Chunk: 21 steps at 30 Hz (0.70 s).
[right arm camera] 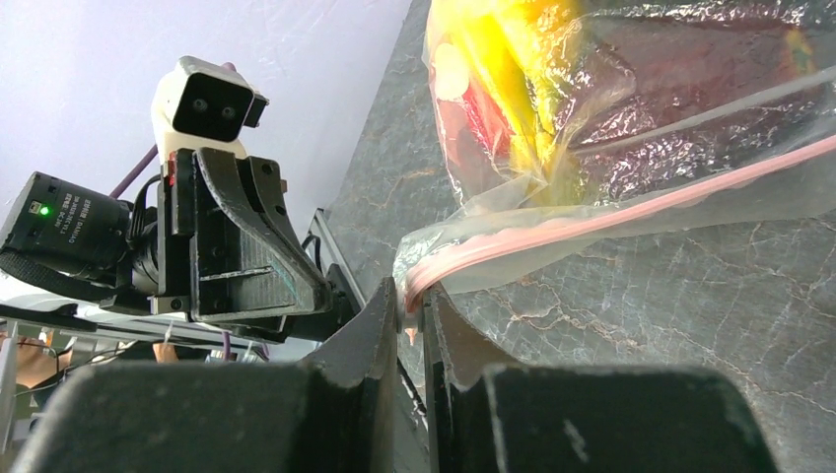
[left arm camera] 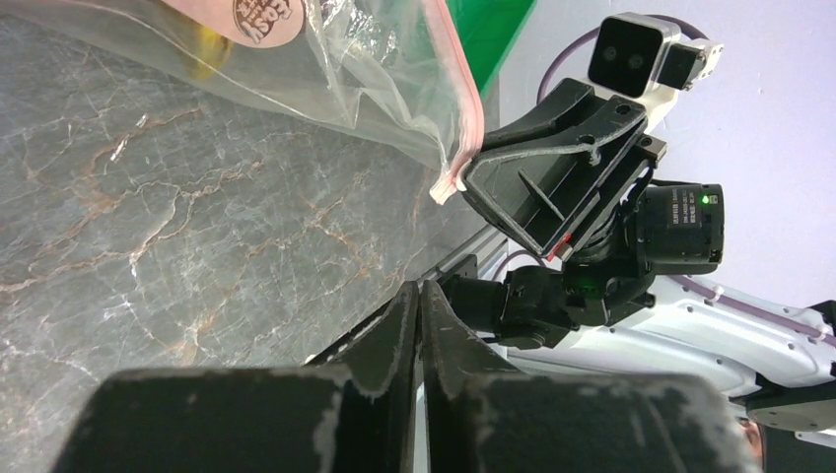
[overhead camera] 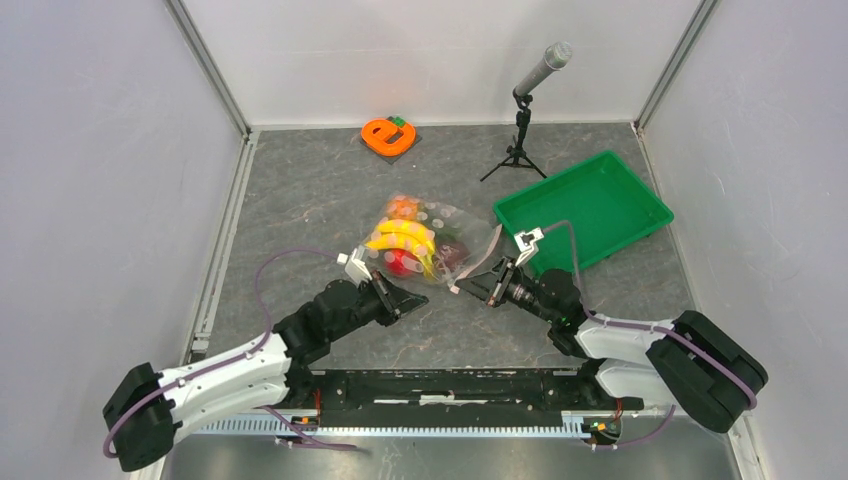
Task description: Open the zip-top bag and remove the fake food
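- My right claw [right arm camera: 415, 296] is clamped on the near corner of the zip-top bag [overhead camera: 432, 238], pinching the end of its pink zip strip [right arm camera: 631, 212] between both fingers.
- My left claw [left arm camera: 419, 296] is closed, fingers pressed together with nothing between them. It is near that pinched corner but apart from the bag.
- The bag lies mid-table [overhead camera: 320, 210], its zip edge on the side toward the green tray [overhead camera: 590, 200].
- The fake food [overhead camera: 405, 240] sits inside the bag: yellow bananas, a red piece, a dark maroon one, and an orange one farthest from me.
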Motion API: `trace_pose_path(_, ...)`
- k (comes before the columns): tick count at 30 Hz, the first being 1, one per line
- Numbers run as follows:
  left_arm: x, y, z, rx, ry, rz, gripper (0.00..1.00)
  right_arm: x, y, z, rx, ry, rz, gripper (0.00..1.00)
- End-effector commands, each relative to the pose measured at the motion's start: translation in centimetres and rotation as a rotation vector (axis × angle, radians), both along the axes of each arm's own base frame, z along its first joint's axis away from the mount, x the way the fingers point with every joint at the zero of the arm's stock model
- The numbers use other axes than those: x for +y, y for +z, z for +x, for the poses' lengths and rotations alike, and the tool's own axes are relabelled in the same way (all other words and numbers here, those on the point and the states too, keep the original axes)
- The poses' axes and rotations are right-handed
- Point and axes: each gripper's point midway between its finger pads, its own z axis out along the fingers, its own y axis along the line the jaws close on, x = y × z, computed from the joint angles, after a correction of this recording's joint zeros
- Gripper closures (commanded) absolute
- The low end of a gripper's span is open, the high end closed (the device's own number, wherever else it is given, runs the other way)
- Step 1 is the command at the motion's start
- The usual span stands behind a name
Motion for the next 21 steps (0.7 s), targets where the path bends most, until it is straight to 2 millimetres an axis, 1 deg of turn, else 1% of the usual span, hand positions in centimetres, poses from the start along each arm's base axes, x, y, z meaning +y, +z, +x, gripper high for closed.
trace_pose_path(1,0.7,-0.3,-0.3,-0.034,-0.013,0.04,0.78,-0.1,1.3,0.5,-0.049,-0.019,0.022,1.0)
trace_pose_path(2,0.5,0.0,-0.2,-0.044,-0.011,0.029,0.66,-0.1,1.3,0.4,-0.049,-0.016,0.023,1.0)
trace_pose_path(4,0.0,0.6,0.1,-0.058,-0.016,0.006,0.51,0.0,1.4,0.4,-0.05,-0.011,0.026,1.0)
trace_pose_path(5,-0.3,0.7,0.2,-0.061,-0.021,-0.001,0.46,0.1,1.5,0.3,-0.051,-0.007,0.029,1.0)
trace_pose_path(7,-1.0,1.0,0.7,-0.07,-0.024,-0.012,0.4,0.2,1.6,0.2,-0.05,-0.001,0.034,1.0)
trace_pose_path(10,-2.3,1.5,1.1,-0.077,-0.053,-0.029,0.37,0.3,1.6,-0.1,-0.05,0.01,0.038,1.0)
trace_pose_path(11,-2.7,1.4,1.3,-0.076,-0.055,-0.028,0.36,0.4,1.7,-0.2,-0.05,0.014,0.041,1.0)
trace_pose_path(14,-3.7,2.0,2.1,-0.091,-0.052,-0.045,0.36,0.4,1.8,-0.4,-0.053,0.022,0.044,1.0)
trace_pose_path(17,-4.4,2.4,2.7,-0.096,-0.048,-0.054,0.36,0.5,1.8,-0.6,-0.054,0.029,0.045,1.0)
trace_pose_path(21,-4.9,2.5,3.4,-0.088,-0.033,-0.056,0.36,0.6,1.9,-0.7,-0.056,0.038,0.048,1.0)
